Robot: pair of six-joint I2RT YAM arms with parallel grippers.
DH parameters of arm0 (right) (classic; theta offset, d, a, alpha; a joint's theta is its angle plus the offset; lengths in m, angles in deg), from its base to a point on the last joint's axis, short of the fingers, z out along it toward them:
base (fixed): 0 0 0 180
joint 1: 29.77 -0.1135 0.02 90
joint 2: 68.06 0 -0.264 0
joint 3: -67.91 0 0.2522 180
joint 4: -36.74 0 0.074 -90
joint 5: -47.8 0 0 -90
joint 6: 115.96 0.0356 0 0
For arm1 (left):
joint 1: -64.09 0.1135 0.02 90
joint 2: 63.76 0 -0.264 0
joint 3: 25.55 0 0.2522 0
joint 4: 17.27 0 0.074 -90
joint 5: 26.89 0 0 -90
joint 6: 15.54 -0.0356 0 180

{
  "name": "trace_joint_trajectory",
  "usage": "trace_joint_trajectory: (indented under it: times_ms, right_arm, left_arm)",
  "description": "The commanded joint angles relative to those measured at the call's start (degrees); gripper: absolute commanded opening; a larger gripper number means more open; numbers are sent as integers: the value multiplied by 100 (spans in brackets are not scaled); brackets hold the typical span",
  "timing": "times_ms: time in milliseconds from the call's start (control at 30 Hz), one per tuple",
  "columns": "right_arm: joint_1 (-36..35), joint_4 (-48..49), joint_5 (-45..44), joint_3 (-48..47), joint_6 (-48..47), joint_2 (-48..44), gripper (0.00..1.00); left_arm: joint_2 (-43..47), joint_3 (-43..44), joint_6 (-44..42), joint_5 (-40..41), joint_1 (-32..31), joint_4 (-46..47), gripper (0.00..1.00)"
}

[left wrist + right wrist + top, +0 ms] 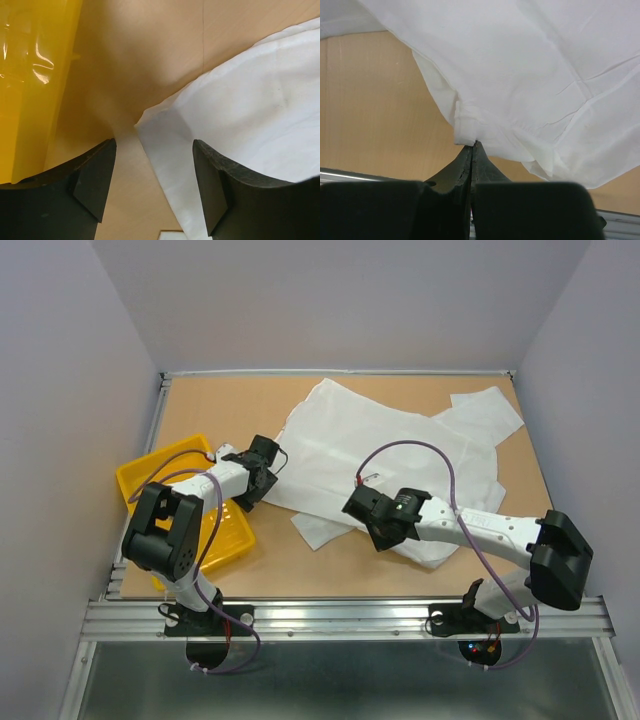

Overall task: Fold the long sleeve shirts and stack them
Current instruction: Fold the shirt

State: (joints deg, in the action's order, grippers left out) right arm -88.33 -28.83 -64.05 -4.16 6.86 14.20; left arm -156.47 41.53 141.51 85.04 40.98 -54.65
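Note:
One white long sleeve shirt (390,440) lies crumpled across the middle and back right of the wooden table. My left gripper (268,472) stands open at the shirt's left edge, beside the yellow tray. In the left wrist view its fingers (95,175) straddle a corner of the shirt (250,110), with white cloth and bare table between them (154,145). My right gripper (362,508) is at the shirt's near edge. Its jaws (472,145) are shut on a folded hem of the shirt (530,75), which hangs lifted off the table there.
A yellow plastic tray (150,475) sits at the left edge of the table (300,570), partly under the left arm; it also fills the left side of the left wrist view as the yellow tray (30,75). A metal rail (350,615) runs along the near edge.

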Motion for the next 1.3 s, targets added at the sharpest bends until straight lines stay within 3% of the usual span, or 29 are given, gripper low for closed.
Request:
trace_joint_trajectory:
  times_ms: [0,100,200,233,300,400,467,800,1267]
  right_arm:
    - [-32,136,-83,100,-12,-210,1]
    - [-41,136,-74,117,-4,-201,1]
    - [-32,128,-66,117,-3,-263,1]
    - [-41,136,-48,117,-3,-306,1]
    - [-41,119,-22,118,-30,-377,1]
    - [-41,-56,5,48,-48,-526,1]
    - [-41,-153,22,-23,-74,-588,1]
    - [125,-936,-566,-805,-364,-483,1]
    - [1206,-708,-725,-1394,-1611,528,1]
  left_arm:
    - [174,-58,230,242,44,-144,71]
    - [-18,-6,186,118,44,-29,61]
    - [-177,108,125,83,44,-29,46]
    - [-186,143,72,100,44,-90,37]
    - [-134,275,2,188,44,-169,28]
    - [-2,599,-244,512,44,-432,7]
    - [33,819,-376,828,44,-687,1]
    - [-255,1830,-1193,1427,35,-996,0]
    - [-1566,3359,-2099,1665,9,-934,1]
